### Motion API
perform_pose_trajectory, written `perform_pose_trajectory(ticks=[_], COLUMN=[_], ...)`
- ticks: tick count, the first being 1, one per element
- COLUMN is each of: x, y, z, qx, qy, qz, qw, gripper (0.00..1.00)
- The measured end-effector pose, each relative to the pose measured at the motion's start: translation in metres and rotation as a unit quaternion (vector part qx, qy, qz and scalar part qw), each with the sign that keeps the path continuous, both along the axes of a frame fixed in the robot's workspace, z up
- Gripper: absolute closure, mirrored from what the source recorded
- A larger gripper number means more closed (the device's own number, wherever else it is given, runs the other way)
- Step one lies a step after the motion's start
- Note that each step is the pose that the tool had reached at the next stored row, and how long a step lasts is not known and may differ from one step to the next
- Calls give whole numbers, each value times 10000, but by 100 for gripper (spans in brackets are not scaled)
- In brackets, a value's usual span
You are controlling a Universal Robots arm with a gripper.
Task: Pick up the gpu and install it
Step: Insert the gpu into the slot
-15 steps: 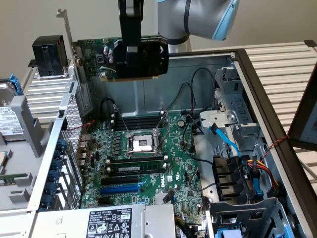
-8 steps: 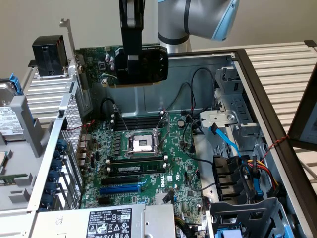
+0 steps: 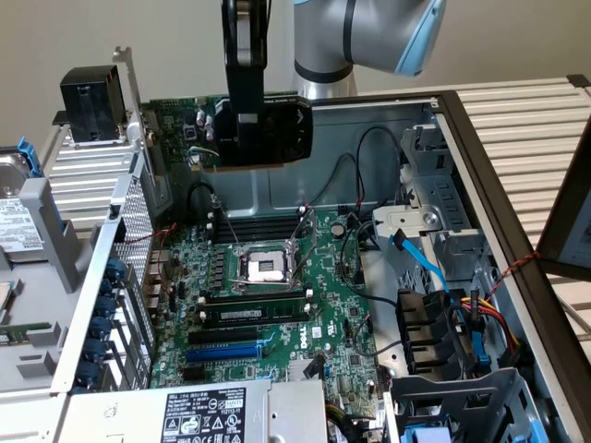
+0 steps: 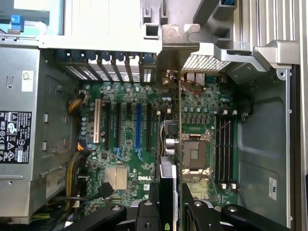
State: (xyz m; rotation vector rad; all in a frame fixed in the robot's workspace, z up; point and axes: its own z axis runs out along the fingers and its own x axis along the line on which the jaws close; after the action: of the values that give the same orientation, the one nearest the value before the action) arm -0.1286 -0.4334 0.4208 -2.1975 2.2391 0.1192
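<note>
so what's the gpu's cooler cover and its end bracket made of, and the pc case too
gpu cooler cover: looks like black moulded plastic, with rounded edges and a dull sheen. end bracket: thin bare metal, silver, bent and notched. pc case: probably sheet steel, bare or painted, judging by the flat grey panels with folded edges.

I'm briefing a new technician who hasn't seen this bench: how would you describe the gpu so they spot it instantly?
Find the open computer case with the large green motherboard lying inside. Above the board, the black tool grips the gpu. It is the only card held up in the air, and it has a rounded black shroud.
</note>
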Motion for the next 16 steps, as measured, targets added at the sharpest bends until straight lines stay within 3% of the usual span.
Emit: perform_pose_trajectory(ticks=[5, 16], x=[-18, -41], y=[0, -19], z=[-53, -253], qx=[-77, -82], qy=[0, 0], qz=[1, 0], qw=[10000, 10000], gripper=[73, 73])
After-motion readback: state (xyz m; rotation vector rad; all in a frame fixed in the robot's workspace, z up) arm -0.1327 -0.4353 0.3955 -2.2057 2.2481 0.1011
